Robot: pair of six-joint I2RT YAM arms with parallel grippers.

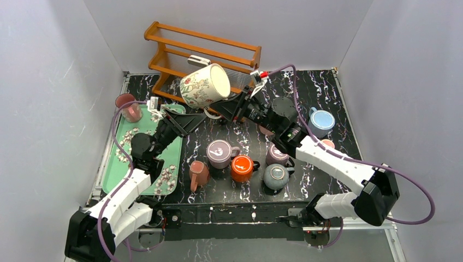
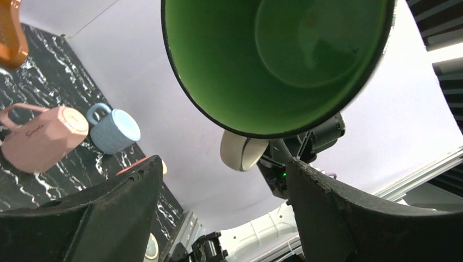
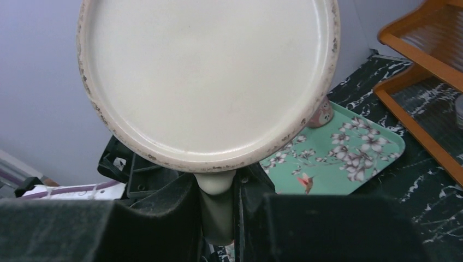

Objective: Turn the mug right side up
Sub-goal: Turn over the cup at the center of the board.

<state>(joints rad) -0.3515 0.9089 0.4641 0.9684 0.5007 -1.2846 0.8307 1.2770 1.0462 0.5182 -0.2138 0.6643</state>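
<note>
Since the glazed floral mug [image 1: 205,85] is being judged slippery and breakable, its handle [image 3: 215,185] is being clamped by the right gripper [image 3: 217,218], the left gripper [image 2: 224,183] starting to close.

White-and-black arms [image 1: 333,164], purple cables [image 1: 423,188]

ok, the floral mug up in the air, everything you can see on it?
The floral mug is cream with red and green flower prints, glossy green inside, dark rim; looks ceramic. Its flat base is plain cream, scuffed at the edge. It is in the air, tipped on its side, mouth toward the open left gripper, base toward the right wrist. The right gripper is shut on its handle; nothing else touches it.
</note>
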